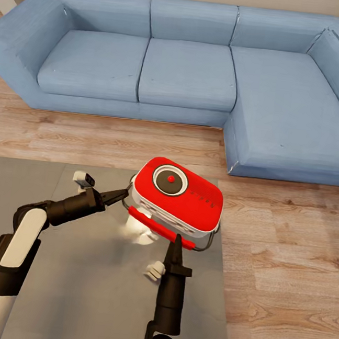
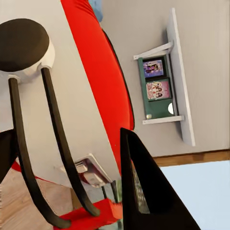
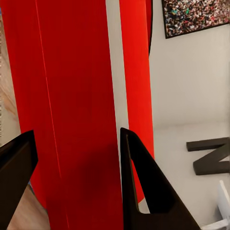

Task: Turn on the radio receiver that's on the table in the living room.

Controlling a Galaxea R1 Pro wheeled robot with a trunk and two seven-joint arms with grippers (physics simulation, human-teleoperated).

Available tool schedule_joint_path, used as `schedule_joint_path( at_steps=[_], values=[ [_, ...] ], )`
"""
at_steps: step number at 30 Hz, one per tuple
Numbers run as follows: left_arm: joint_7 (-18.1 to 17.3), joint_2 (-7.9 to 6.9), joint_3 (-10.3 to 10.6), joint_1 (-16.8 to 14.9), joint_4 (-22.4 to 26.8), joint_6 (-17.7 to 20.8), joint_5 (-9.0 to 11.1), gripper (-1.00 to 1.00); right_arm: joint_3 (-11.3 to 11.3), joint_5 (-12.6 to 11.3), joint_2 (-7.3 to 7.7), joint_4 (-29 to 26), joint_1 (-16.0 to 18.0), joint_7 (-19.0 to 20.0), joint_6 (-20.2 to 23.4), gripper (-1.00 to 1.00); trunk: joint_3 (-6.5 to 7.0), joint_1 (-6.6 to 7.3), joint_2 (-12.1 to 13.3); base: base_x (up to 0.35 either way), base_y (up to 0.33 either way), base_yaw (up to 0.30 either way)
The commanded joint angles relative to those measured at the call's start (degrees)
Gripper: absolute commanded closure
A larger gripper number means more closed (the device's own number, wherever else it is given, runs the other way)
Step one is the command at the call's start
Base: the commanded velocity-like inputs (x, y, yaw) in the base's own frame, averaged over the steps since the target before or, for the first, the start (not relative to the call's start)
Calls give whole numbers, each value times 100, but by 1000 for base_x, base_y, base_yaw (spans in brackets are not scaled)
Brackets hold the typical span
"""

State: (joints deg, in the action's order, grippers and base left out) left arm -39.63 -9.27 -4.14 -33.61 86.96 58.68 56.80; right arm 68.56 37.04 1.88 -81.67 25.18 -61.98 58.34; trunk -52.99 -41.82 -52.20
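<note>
Light wood planks cover the living room floor, and a blue L-shaped sofa runs along the far side. Nearer, the grey table carries the radio, which sits tilted near the table's far right corner, its red face with the round dark dial turned upward; the dot at the dial's centre looks red. Small dark marks on the red face are too small to read.

From the head view, the left gripper reaches the radio's left end, fingers wide apart at the thin handle; whether they grip it I cannot tell. In the left wrist view the radio's pale side, a dark round knob and the handle's dark wires pass close by one finger. On the wall beyond hangs a white shelf holding a green case with pictures, no writing legible.

The right gripper touches the red bar on the radio's near edge. In the right wrist view its fingers stand apart, spread across the red body. A framed crowd picture hangs on the wall behind.
</note>
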Motion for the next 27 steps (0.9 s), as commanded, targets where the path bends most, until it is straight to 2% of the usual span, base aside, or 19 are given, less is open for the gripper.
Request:
schedule_joint_path(
  at_steps=[1, 3, 4, 9, 12, 18, 23, 24, 27],
  values=[
    [-27, 4, -6, -16, 7, 76, 332, 100, -1, -251, -18, 960, -4, 11, -122, 100, 0, 0, 0, 0, 0, 0],
    [-23, 27, -7, -64, 6, 74, 353, 100, -1, -264, -58, 960, -4, 11, -112, 100, 0, 0, 0, 0, 0, 0],
    [-35, 40, 19, -94, 32, 16, 68, 100, 35, -8, -49, -70, -4, 16, 64, 100, 0, 0, -1, 0, 0, 0],
    [-51, 23, 7, -106, 80, 25, -156, 100, 50, 24, -58, -131, -4, -17, 79, 100, 0, 0, -1, 0, 0, 0],
    [-135, -45, -13, -97, 83, 54, -240, 100, 71, 48, -57, -76, -4, -31, 118, 100, 0, 0, -1, 0, 0, 0],
    [-291, -185, -48, -94, 92, 71, -574, 100, 75, 96, -56, -19, -4, -8, 166, 100, 0, 0, -1, 0, 0, 0],
    [-417, -349, -66, -93, 126, 71, -888, 100, 64, 37, -56, 58, -4, 30, 136, 100, 0, 0, -1, 0, 0, 0],
    [-449, -382, -66, -93, 131, 82, -855, 100, 55, 5, -58, 91, -4, 34, 122, 100, 0, 0, -1, 0, 0, 0],
    [-544, -478, -67, -93, 135, 80, -753, 100, 55, -358, -75, 204, -4, 36, -32, 100, 0, 0, -1, 0, 0, 0]
  ],
)
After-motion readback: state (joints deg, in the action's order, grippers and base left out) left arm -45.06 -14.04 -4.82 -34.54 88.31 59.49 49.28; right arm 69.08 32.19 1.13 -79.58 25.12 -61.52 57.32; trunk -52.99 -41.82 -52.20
